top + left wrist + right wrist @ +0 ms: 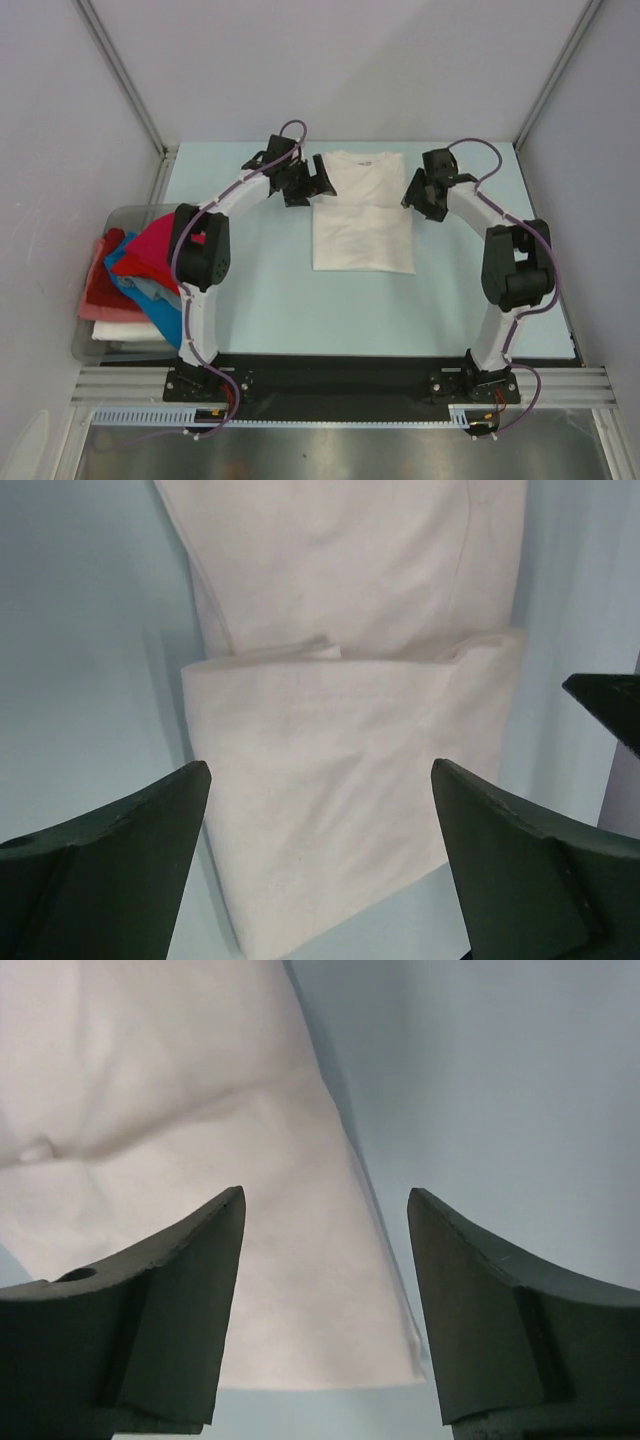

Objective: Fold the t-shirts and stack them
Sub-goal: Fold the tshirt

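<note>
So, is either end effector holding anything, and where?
Nothing is held: both the left end effector and right end effector are open above the white t-shirt.

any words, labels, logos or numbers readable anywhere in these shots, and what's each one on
No text can be read in any view.
white t-shirt: a small mark inside the collar, too small to read; both wrist views show plain cloth only.
piled t-shirts at the left: no lettering shows.
table: no label or sign visible.
</note>
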Controlling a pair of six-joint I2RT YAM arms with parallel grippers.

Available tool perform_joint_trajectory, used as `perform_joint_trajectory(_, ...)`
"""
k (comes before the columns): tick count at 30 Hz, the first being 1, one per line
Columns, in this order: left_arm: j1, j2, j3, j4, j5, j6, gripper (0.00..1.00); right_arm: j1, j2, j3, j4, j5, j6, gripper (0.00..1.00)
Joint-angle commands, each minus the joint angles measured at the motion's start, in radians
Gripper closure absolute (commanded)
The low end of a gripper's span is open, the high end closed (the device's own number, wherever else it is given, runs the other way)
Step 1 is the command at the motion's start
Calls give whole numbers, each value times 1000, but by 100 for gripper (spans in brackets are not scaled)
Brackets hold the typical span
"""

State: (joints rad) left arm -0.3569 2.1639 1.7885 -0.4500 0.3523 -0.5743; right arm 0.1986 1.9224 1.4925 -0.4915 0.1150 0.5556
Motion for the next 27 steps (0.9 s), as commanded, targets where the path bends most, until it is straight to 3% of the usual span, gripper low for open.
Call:
perform_joint_trajectory(1,-4,-166,-108,54,-22,33,3,-7,-190,-145,96,-23,-8,30)
perform_joint_trajectory(8,-53,-415,-562,178,-47,1,14,-8,-373,-514,192,-147,0,43)
perform_joint_trajectory(11,-94,-476,-674,223,-56,-5,18,-7,-431,-632,234,-196,6,46)
perform_joint_trajectory(23,-154,-492,-854,315,-65,-38,26,1,-445,-744,286,-264,20,47)
perform_joint_trajectory(27,-157,-478,-867,321,-75,-39,31,1,-412,-738,297,-275,23,61)
